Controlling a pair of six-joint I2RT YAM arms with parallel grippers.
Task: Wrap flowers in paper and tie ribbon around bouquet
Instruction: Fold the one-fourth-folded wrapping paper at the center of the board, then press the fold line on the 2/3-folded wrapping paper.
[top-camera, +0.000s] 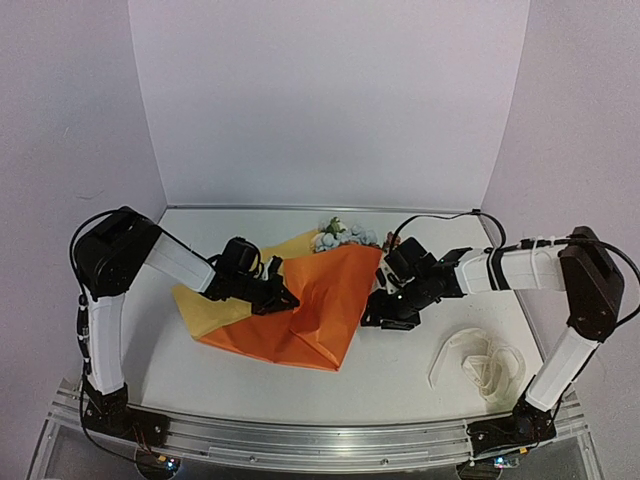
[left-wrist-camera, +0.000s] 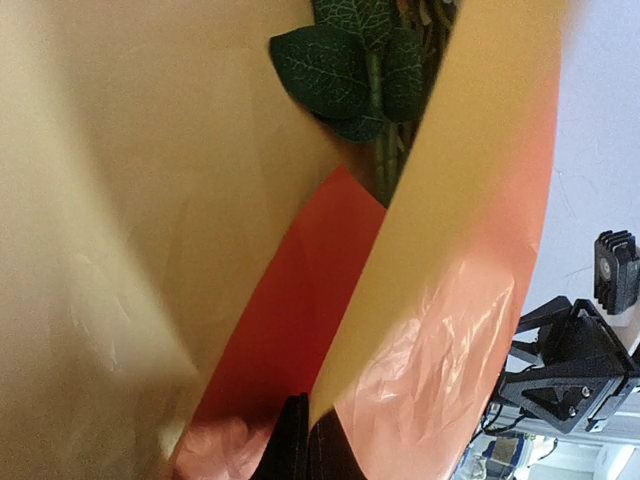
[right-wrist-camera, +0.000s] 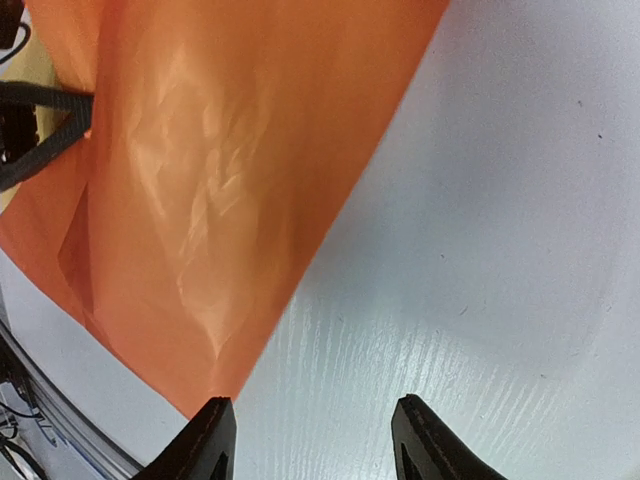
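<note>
The left hand (top-camera: 283, 297) is clamped on a fold of the paper (top-camera: 320, 300), its dark fingers (left-wrist-camera: 296, 450) pressed together where the orange face meets the paler reverse (the wrist view shows no gap between them). The right hand (top-camera: 378, 308) sits at the paper's right edge, jaws apart with nothing between them, one jaw just beside the orange edge. The paper lies folded over on the counter (top-camera: 400, 385). The flowers (top-camera: 342, 235) poke out at the paper's far end, stems and leaves tucked between its layers. The ribbon (top-camera: 478, 362) lies in loose loops to the paper's right, well apart.
</note>
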